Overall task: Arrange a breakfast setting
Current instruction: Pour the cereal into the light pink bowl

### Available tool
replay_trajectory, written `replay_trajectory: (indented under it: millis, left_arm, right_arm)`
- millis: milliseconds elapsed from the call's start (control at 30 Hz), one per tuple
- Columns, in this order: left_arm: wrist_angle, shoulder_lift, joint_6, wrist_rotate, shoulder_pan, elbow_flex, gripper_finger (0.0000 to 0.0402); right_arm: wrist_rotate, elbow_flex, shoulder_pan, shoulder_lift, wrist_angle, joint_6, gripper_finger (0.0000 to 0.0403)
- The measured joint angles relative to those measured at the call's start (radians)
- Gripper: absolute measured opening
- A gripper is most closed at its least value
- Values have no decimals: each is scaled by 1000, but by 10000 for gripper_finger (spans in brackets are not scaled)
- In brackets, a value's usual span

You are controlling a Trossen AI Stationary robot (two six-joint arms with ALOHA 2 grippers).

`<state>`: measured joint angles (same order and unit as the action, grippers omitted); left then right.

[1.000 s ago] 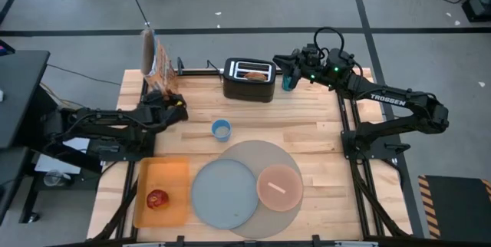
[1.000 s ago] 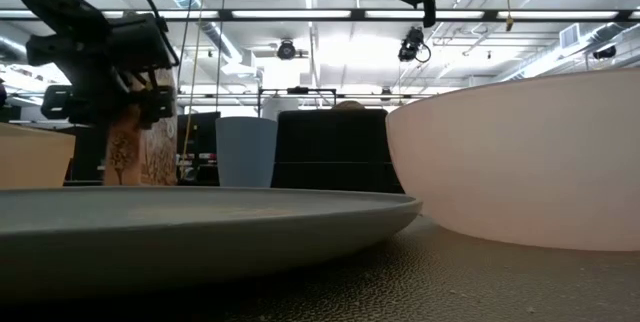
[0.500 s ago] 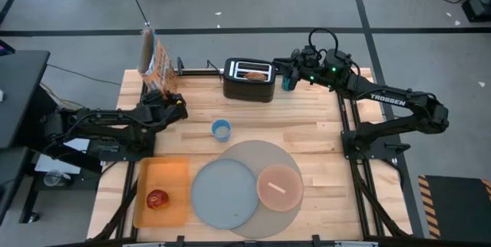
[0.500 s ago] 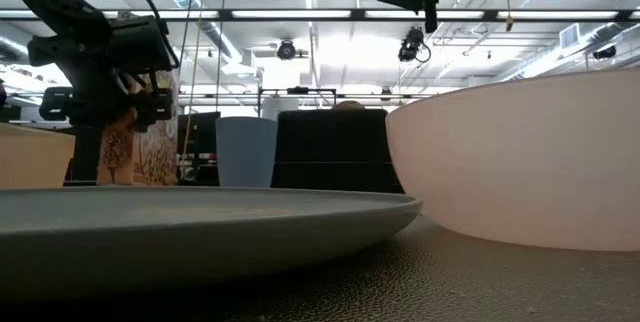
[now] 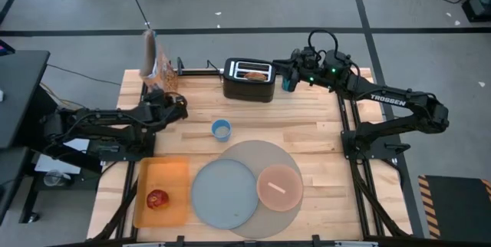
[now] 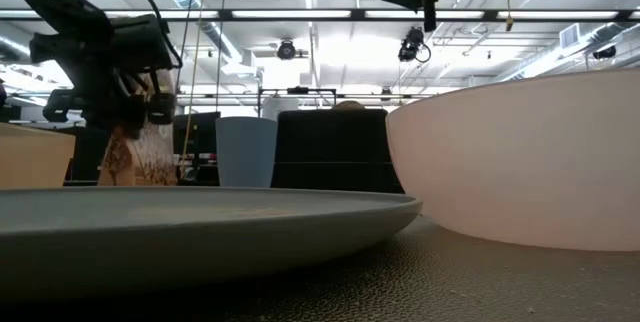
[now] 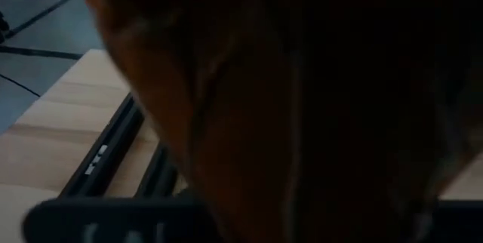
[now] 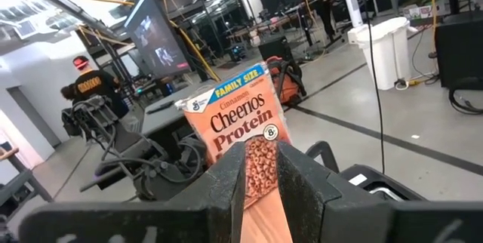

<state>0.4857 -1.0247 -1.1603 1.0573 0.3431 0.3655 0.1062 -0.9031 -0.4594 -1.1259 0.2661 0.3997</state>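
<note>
The orange cereal box [image 5: 159, 67] stands at the table's far left corner, and my left gripper [image 5: 170, 101] is shut on it; the box [image 7: 302, 107] fills the left wrist view. A grey mat [image 5: 257, 155] at the near edge carries the blue-grey plate [image 5: 221, 195] and the pink bowl [image 5: 279, 187]. The red apple [image 5: 157, 199] lies on the orange tray [image 5: 173, 172]. Round toast [image 5: 252, 69] sticks out of the black toaster [image 5: 249, 84]. My right gripper [image 5: 280, 64] hovers just right of the toaster, its fingers [image 8: 226, 175] slightly apart with nothing between them. My left gripper holds the cereal box by its lower part [image 6: 140, 127], pinched between the two fingers. The fingers come roughly level from the table's near left side. The box stands nearly upright, leaning a little; the plate's rim hides whether its bottom rests on the table.
A small blue cup [image 5: 221, 130] stands mid-table between the box and the mat. A teal object [image 5: 288, 83] sits right of the toaster, under my right arm. In the right wrist view, a person [image 8: 87, 88] stands in the room beyond the table.
My left gripper has shut on the cereal box's lower part. The box has turned and tipped a little and looks narrower from above. My right gripper has stayed beside the toaster.
</note>
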Motion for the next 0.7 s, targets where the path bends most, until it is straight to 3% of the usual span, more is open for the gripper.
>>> replay_trajectory:
  millis: [233,500,700]
  left_arm:
    - [95,61,26,-80,-32,72,10]
    - [261,167,66,-86,-76,169,13]
    - [269,242,312,-150,-93,296,14]
  right_arm:
    - [3,0,1,1,0,-7,82]
    - [2,0,1,1,1,-9,82]
    - [50,0,-22,2,1,-9,82]
